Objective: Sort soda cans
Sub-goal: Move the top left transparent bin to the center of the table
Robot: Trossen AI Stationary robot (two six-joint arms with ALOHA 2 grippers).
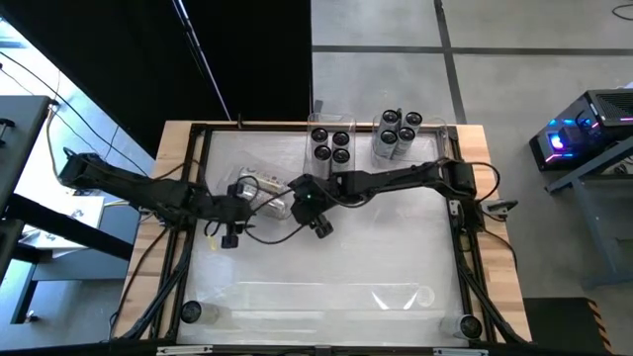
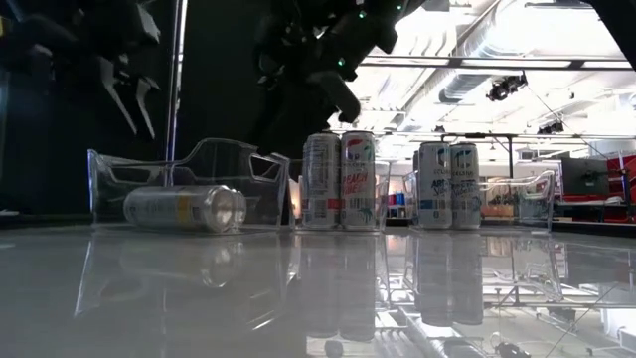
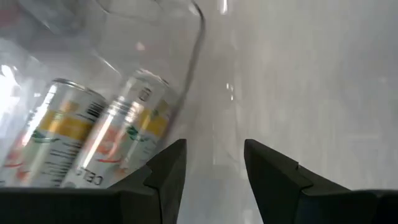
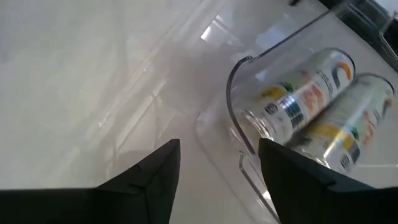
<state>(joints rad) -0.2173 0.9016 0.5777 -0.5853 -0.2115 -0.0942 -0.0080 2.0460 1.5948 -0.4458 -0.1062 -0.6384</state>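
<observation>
Two silver soda cans (image 3: 93,137) lie on their sides together; most of the other cans (image 1: 331,144) stand upright in two groups (image 1: 398,133).

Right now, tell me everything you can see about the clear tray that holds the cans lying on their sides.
The clear tray looks like transparent plastic, with curved walls and a scooped, lower front edge. It sits flat on the glossy white table, left of the two trays of upright cans. Two silvery cans with yellow and orange print lie on their sides in it, side by side. The left gripper and right gripper hover open near it, neither touching it.
</observation>
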